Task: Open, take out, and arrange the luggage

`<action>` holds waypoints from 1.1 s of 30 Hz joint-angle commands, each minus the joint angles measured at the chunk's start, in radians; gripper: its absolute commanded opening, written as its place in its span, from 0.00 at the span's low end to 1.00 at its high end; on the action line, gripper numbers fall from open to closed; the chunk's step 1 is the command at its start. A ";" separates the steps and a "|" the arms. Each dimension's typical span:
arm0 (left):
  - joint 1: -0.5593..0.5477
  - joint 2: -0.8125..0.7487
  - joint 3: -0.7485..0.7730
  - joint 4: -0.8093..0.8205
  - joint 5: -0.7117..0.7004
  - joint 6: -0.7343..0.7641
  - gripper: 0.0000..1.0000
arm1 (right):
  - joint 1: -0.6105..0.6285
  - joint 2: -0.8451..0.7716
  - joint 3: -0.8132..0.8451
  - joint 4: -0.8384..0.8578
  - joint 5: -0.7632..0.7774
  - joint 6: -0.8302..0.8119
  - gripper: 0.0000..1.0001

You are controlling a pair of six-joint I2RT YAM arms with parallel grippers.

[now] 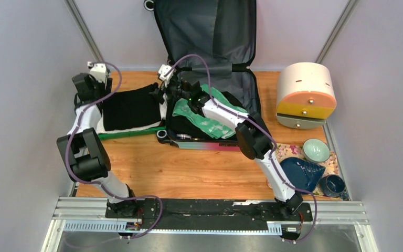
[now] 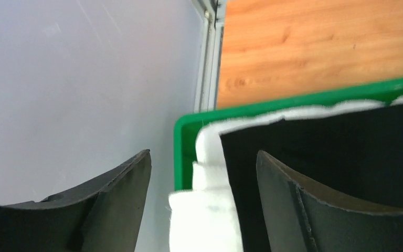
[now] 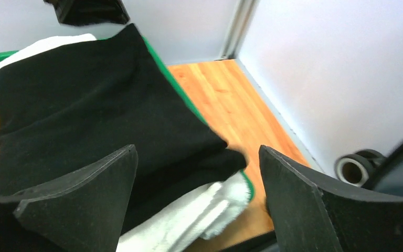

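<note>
The luggage lies open at the back middle. Its grey-lined lid stands against the wall, and the lower shell holds dark clothes and a green towel. To its left a green tray carries a white towel with a folded black cloth on top. My left gripper hangs open over the tray's far-left corner, nothing between its fingers. My right gripper is open above the black cloth's right edge, beside a luggage wheel.
A cream-and-orange round container stands at the back right. In front of it are a pale green bowl, a dark blue plate and a dark blue cup on a patterned mat. Grey walls close in on both sides.
</note>
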 commanded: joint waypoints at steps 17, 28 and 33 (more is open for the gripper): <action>-0.387 0.106 0.654 -0.882 0.578 -0.050 0.72 | -0.327 -0.654 -0.315 -1.073 -0.123 0.038 0.82; -0.616 0.220 0.617 -0.824 0.627 -0.164 0.68 | -0.379 -0.908 -0.646 -1.354 -0.045 -0.430 0.69; -0.617 0.232 0.620 -0.820 0.632 -0.196 0.68 | -0.399 -0.994 -0.806 -1.155 -0.039 -0.689 0.76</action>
